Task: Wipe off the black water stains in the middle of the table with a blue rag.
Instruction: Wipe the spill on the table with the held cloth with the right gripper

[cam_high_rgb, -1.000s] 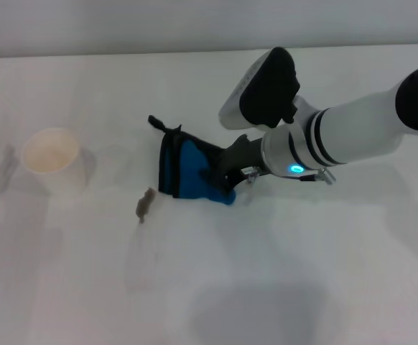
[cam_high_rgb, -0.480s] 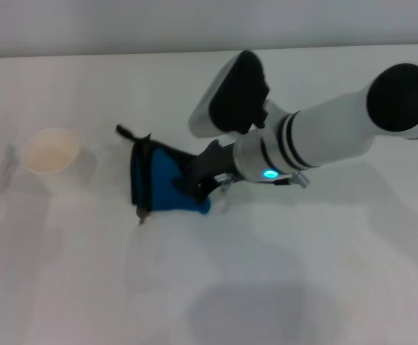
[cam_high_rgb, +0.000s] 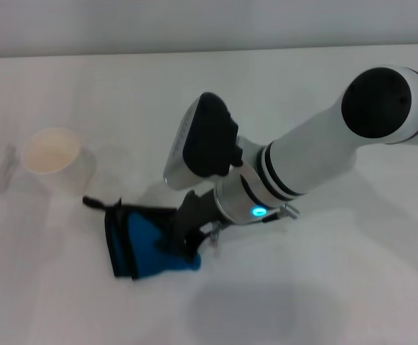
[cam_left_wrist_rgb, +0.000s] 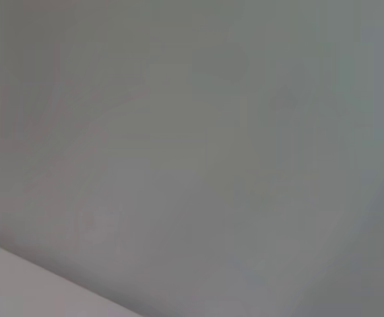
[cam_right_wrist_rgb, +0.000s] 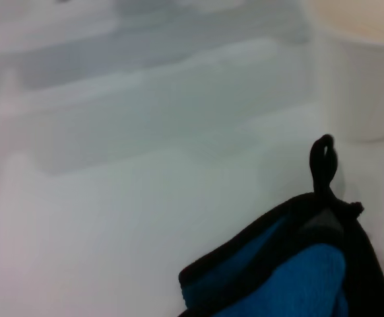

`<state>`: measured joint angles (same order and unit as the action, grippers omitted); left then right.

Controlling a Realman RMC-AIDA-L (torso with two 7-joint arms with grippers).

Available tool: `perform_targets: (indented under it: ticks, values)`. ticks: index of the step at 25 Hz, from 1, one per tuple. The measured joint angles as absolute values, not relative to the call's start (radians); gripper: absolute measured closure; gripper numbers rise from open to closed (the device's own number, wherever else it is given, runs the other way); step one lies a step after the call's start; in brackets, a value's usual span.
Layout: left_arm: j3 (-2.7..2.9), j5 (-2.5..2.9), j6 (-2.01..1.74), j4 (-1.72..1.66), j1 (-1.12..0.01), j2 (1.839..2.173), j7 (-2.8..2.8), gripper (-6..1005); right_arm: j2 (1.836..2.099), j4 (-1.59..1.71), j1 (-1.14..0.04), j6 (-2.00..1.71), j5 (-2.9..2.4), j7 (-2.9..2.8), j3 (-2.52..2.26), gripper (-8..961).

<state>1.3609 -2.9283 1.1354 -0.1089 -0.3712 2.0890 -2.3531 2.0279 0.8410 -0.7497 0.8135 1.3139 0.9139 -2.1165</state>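
Observation:
My right gripper (cam_high_rgb: pixel 185 240) is shut on the blue rag (cam_high_rgb: pixel 143 246) and presses it against the white table (cam_high_rgb: pixel 338 287), left of centre and toward the front. The rag is bright blue with black edging, and its black loop tab (cam_high_rgb: pixel 93 203) trails to the left. In the right wrist view the rag (cam_right_wrist_rgb: pixel 304 277) fills the near corner with its loop (cam_right_wrist_rgb: pixel 322 165) sticking out. The black water stains do not show in any view; the table around the rag looks white. The left gripper is out of view, and its wrist view holds only a plain grey surface.
A cream paper cup (cam_high_rgb: pixel 52 155) stands upright at the left of the table, a hand's width behind the rag; the right wrist view shows that cup (cam_right_wrist_rgb: pixel 363 72) just beyond the loop. The table's back edge (cam_high_rgb: pixel 123 54) runs across the far side.
The right arm dragged the rag left and toward the front of the table, over the spot where a small dark stain lay. That stain no longer shows.

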Motion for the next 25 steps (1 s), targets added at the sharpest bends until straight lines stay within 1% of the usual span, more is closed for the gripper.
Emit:
perform_targets:
  ticks: [5, 9, 16, 25]
  values:
    - [1.361, -2.928, 1.137, -0.108, -0.373, 2.089, -2.353, 107, 2.028, 0.860, -0.750, 0.953, 1.322, 0.969, -2.115, 862]
    - [1.361, -2.928, 1.137, -0.106, -0.373, 2.089, -2.353, 107, 2.028, 0.868, -0.751, 0.990, 1.324, 0.985, -2.121, 862]
    - [1.365, -2.928, 1.138, -0.106, -0.373, 2.089, -2.353, 108, 2.028, 0.856, -0.734, 0.872, 1.348, 0.986, -2.120, 862]
    - [1.367, -2.928, 1.138, -0.103, -0.373, 2.090, -2.353, 108, 2.028, 0.820, -0.742, 0.749, 1.350, 0.964, -2.117, 862]
